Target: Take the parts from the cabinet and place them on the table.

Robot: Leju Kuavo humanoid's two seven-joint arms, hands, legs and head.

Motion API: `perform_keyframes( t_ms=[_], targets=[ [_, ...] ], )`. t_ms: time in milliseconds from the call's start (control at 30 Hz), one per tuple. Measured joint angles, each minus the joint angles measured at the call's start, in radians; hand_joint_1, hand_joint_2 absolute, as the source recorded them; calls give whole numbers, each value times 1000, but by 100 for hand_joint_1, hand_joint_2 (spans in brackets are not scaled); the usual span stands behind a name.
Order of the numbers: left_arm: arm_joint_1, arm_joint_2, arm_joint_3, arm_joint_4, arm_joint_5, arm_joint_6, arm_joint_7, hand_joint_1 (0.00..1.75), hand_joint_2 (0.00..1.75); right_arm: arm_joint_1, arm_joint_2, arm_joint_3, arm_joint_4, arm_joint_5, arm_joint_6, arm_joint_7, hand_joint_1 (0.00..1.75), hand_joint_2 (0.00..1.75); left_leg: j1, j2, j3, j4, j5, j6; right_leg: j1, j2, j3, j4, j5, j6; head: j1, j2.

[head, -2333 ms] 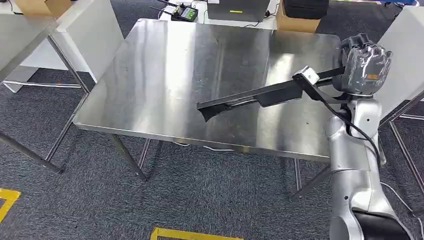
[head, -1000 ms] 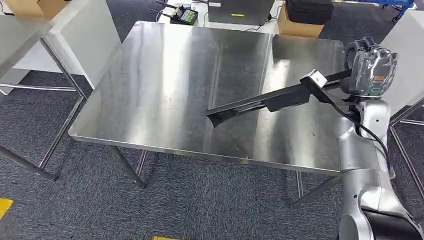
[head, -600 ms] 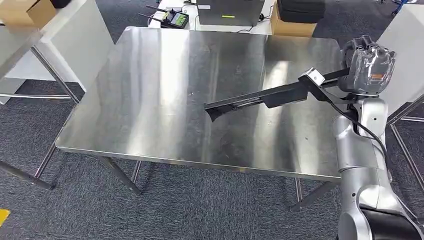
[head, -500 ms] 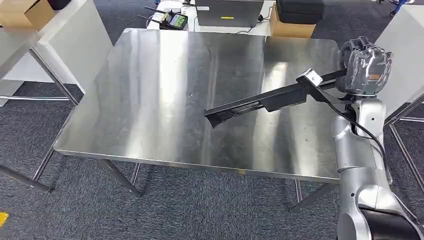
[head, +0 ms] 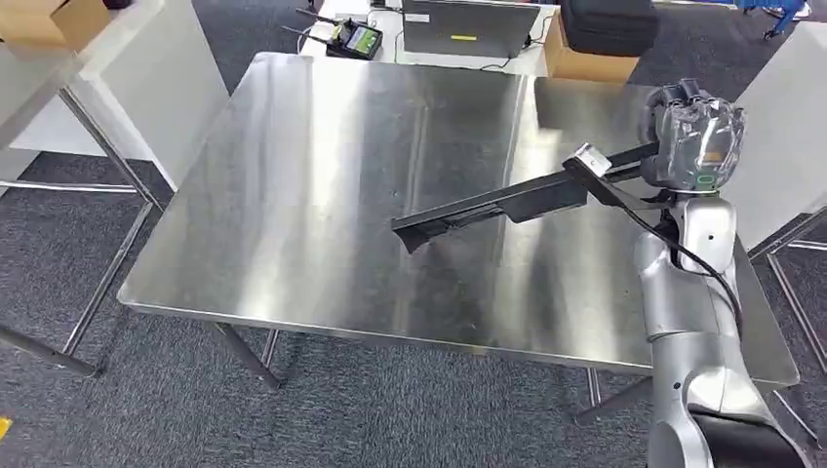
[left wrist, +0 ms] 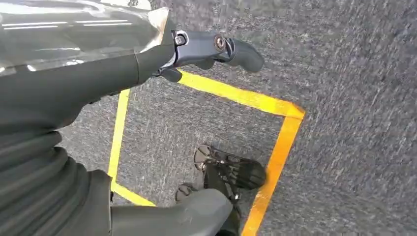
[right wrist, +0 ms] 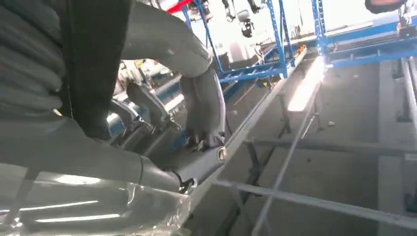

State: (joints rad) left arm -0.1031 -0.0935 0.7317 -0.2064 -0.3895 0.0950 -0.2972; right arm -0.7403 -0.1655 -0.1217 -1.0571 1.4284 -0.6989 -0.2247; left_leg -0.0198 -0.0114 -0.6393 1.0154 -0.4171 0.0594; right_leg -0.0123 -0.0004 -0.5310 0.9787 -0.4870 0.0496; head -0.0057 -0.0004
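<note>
A long black part (head: pixel 497 207) with a small white tag stretches over the steel table (head: pixel 322 146), its far end low over the middle of the top. My right hand (head: pixel 694 136), wrapped in clear plastic, grips the part's near end above the table's right side. In the right wrist view the right hand (right wrist: pixel 98 162) has its fingers curled in. My left hand (left wrist: pixel 123 64) hangs over grey carpet with yellow tape lines; its fingers are spread and it holds nothing.
Behind the table stand a laptop (head: pixel 468 24), a handheld controller (head: pixel 356 41), a cardboard box (head: pixel 585 63) and a black case (head: pixel 610 21). A white cabinet (head: pixel 156 78) stands at the left and a white panel (head: pixel 785 127) close by my right hand.
The whole view has shifted as the camera moved. My right hand keeps its grip on the black part and has come slightly further in over the table.
</note>
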Motion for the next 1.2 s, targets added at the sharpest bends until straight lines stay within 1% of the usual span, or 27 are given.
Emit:
perform_keyframes(
  t_ms=[67, 100, 133, 167, 200, 267, 300, 367, 433, 500, 533, 567, 600, 633, 667, 700, 733, 767, 833, 867, 900, 933, 967, 1000, 1033, 1067, 1200],
  targets=[
    [0, 0, 0, 0, -10, -11, -3, 0, 175, 13, 8, 0, -17, 58, 0, 27, 175, 175, 0, 0, 0, 0, 0, 0, 0, 0, 1, -2, 0, 0, -1, 0],
    [-1, 0, 0, 0, -14, -14, -5, 0, 175, 21, 10, 2, -28, 90, 0, 60, 175, 175, 0, 0, 1, 0, 0, 1, 0, 0, 0, -3, 0, 0, 0, 0],
    [-1, 0, 0, 0, -20, -21, -5, 0, 175, 32, 2, 16, -41, 118, 0, 129, 175, 175, 0, 0, 1, 0, 0, 1, 0, 0, 0, -4, 0, 0, -1, 0],
    [-2, 0, -1, 0, -21, -24, -5, 0, 175, 45, -17, 46, -52, 127, 0, 213, 175, 175, 0, -2, 1, 0, 1, 3, 0, -1, 1, -5, 0, 0, -2, 0],
    [-2, 0, -1, 0, -21, -30, -4, 0, 175, 55, -54, 108, -64, 135, 0, 316, 175, 175, 0, -5, 1, 0, 1, 4, 0, -3, 2, -5, 0, 0, 0, 0],
    [0, 0, -1, 0, -22, -35, -4, 0, 175, 55, -115, 224, -67, 140, 0, 449, 175, 175, 0, -4, 1, 0, 2, 4, 0, -3, 4, -5, 1, 1, 0, 0],
    [0, 1, -1, 0, -22, -36, -3, 0, 175, 55, -142, 289, -69, 141, 0, 497, 175, 175, 0, -2, 2, 0, 2, 5, 0, -3, 4, -5, 2, 2, 0, 0],
    [-3, 2, -1, 0, -22, -37, -3, 0, 175, 56, -182, 379, -70, 141, 0, 519, 175, 175, -1, 1, 4, 0, 2, 5, 0, -1, 4, -6, 3, 4, -1, 0],
    [-3, 2, -1, 0, -22, -37, -3, 0, 175, 56, -203, 428, -72, 140, 0, 526, 175, 175, -1, 2, 6, 0, 2, 5, 0, -1, 6, -6, 3, 4, -1, 0],
    [-3, 2, -1, 0, -22, -38, -3, 0, 175, 56, -220, 456, -75, 141, 0, 531, 175, 175, 0, 1, 7, 0, 2, 6, 0, -1, 6, -6, 4, 5, -1, 0],
    [-3, 2, -1, 0, -22, -38, -3, 0, 175, 56, -227, 467, -75, 140, 0, 559, 175, 175, 0, 1, 7, 0, 2, 6, 0, -1, 7, -6, 4, 5, -1, 0],
    [-3, 2, -1, 0, -22, -38, -3, 0, 175, 53, -236, 493, -74, 140, 0, 623, 175, 175, 1, 1, 7, 0, 2, 6, 0, -1, 7, -5, 4, 5, -1, 0],
    [-3, 2, -1, 0, -21, -38, -3, 0, 175, 45, -251, 541, -67, 140, 0, 687, 175, 175, 1, 1, 7, 0, 3, 5, 1, -1, 7, -5, 4, 5, -1, 0],
    [-2, 2, 0, 0, -19, -38, -3, 0, 175, 32, -268, 597, -57, 140, 0, 728, 175, 175, 1, 2, 7, 0, 3, 5, 1, -1, 7, -5, 4, 5, -1, 0],
    [-2, 2, -1, 0, -12, -36, -3, 0, 175, 24, -282, 652, -47, 141, 0, 754, 175, 175, 1, 3, 7, 0, 2, 5, 1, 0, 7, -5, 4, 5, -1, 0],
    [-2, 2, -1, 0, -8, -35, -4, 0, 175, 20, -283, 693, -30, 135, 0, 761, 175, 175, 3, 3, 8, 0, 2, 5, 3, 1, 8, -5, 4, 4, -1, 0],
    [-2, 2, -1, 0, -4, -34, -8, 0, 175, 19, -280, 725, -3, 100, 0, 726, 175, 175, 3, 3, 9, 0, 2, 5, 3, 1, 9, -5, 4, 4, 0, 0],
    [-1, 2, 0, 0, 0, -35, -9, 0, 175, 15, -264, 736, 56, 58, 1, 648, 175, 175, 3, 4, 11, 0, 2, 5, 3, 1, 9, -5, 3, 4, -1, 0],
    [2, 3, 1, 0, 3, -43, -21, 0, 175, 0, -213, 697, 222, -20, 50, 422, 175, 175, 3, 2, 11, 0, 2, 4, 3, 1, 10, -5, 3, 4, -1, 0],
    [6, 5, 3, 0, 3, -47, -25, 0, 175, -14, -186, 682, 305, -46, 95, 366, 175, 175, 4, 2, 11, 0, 2, 4, 3, 1, 10, -5, 3, 4, -2, 0],
    [9, 6, 5, 0, 2, -54, -29, 0, 175, -22, -163, 663, 380, -69, 154, 341, 175, 175, 4, 2, 11, 0, 2, 5, 3, -1, 10, -5, 3, 4, 0, 0],
    [14, 7, 8, 0, 0, -56, -31, 0, 175, -46, -149, 643, 416, -93, 182, 328, 175, 175, 5, 2, 14, 0, 2, 4, 2, 0, 1, -5, 2, 3, -1, 0],
    [18, 8, 10, 0, -2, -62, -32, 0, 175, -71, -135, 619, 468, -108, 237, 304, 175, 175, 7, 2, 18, 0, -1, 1, 2, 0, 5, -6, -1, -2, -3, 0],
    [18, 8, 10, 0, -8, -62, -32, 0, 175, -76, -129, 597, 503, -120, 270, 289, 175, 175, 7, 1, 21, 0, -3, 2, 3, -1, 10, -7, -2, -3, 1, 0],
    [19, 8, 12, 0, -12, -60, -31, 0, 175, -83, -123, 576, 526, -125, 286, 277, 175, 175, 7, 0, 24, 0, -4, 2, 3, -1, 14, -7, -5, -4, -1, 0],
    [20, 8, 14, 0, -13, -59, -30, 0, 175, -89, -118, 563, 543, -127, 293, 272, 0, 0, 7, -1, 26, -1, -5, 2, 2, -1, 16, -7, -6, -3, 0, 0],
    [26, 9, 18, 0, -17, -40, -15, 0, 175, -89, -106, 522, 609, -136, 330, 256, 0, 0, 7, -1, 30, -1, -7, 1, 2, -1, 21, -8, -6, -3, 0, 0]
  ],
)
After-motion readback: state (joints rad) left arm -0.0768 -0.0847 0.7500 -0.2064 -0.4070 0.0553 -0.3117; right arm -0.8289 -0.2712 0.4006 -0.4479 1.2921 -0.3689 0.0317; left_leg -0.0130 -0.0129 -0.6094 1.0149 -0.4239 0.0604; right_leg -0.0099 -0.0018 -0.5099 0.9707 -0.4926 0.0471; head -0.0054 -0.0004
